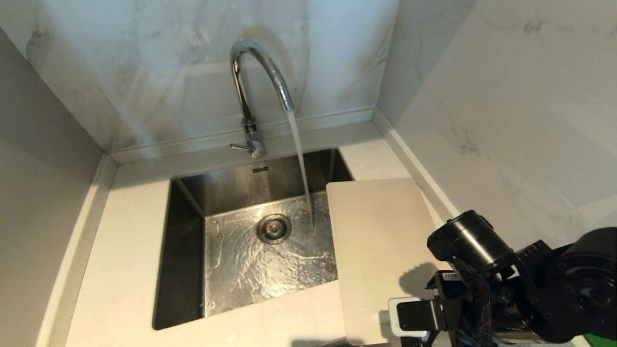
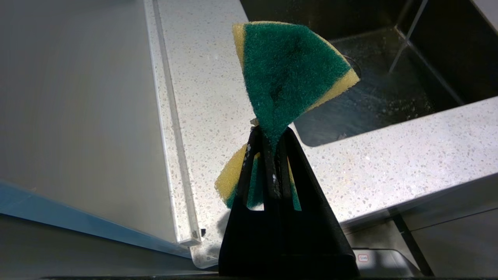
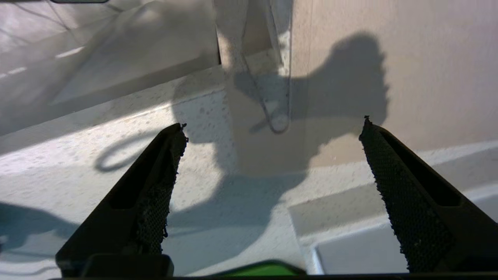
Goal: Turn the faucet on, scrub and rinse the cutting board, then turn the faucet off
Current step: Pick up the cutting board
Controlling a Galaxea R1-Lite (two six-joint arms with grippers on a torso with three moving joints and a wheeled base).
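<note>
The chrome faucet (image 1: pixel 242 82) runs a stream of water (image 1: pixel 301 159) into the steel sink (image 1: pixel 185 231); its thin lever (image 1: pixel 239 146) points left. The cream cutting board (image 1: pixel 381 241) lies flat on the counter to the right of the sink, with its left edge overhanging the basin. My right arm (image 1: pixel 482 270) hovers over the board's near end. My right gripper (image 3: pixel 272 122) stands open and empty above the board (image 3: pixel 350 77), near its slot handle (image 3: pixel 278 109). The left gripper (image 2: pixel 272 132) is shut on a green and yellow sponge (image 2: pixel 291 66), above the counter beside the sink.
Marble walls close in behind the sink and on the right (image 1: pixel 506 120). A speckled counter (image 1: pixel 120 250) surrounds the basin, which has a drain (image 1: pixel 274 228) in its floor. A grey panel (image 1: pixel 38 193) stands on the left.
</note>
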